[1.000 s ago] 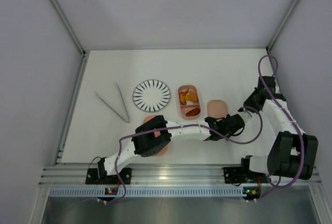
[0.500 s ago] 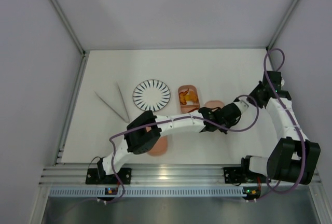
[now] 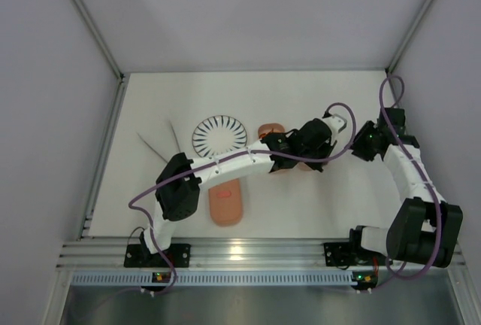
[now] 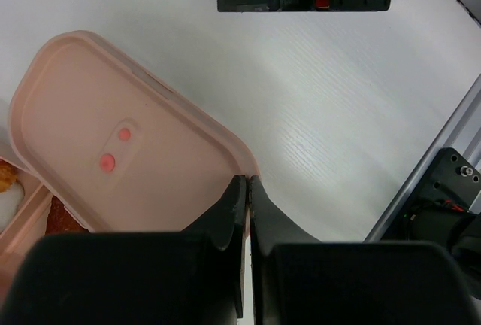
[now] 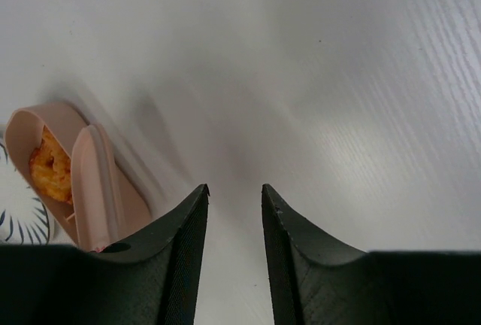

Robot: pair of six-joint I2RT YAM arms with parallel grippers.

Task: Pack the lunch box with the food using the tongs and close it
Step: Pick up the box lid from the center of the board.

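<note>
Arms: two, one claw each: left claw point(image 4: 246, 180), right claw point(image 5: 234, 188). Striped plate point(image 3: 219, 138): one. Tongs point(image 3: 173, 137): one pair. Pink box parts in sight: three, i.e. one tray point(image 5: 21, 133), one spotted lid point(image 4: 128, 167) with two red spots, one red-marked lid point(image 3: 226, 201). Food: two pieces countable, orange piece point(image 5: 49, 163), dark piece point(image 4: 66, 221).

Salmon-pink tray point(image 3: 270, 128) at upper centre holds orange food point(image 5: 46, 165), red-spotted lid point(image 4: 128, 167) tilted against it; second pink lid point(image 3: 226, 201) lies flat at lower centre; silvery tongs point(image 3: 172, 131) at left, partly hidden.
</note>
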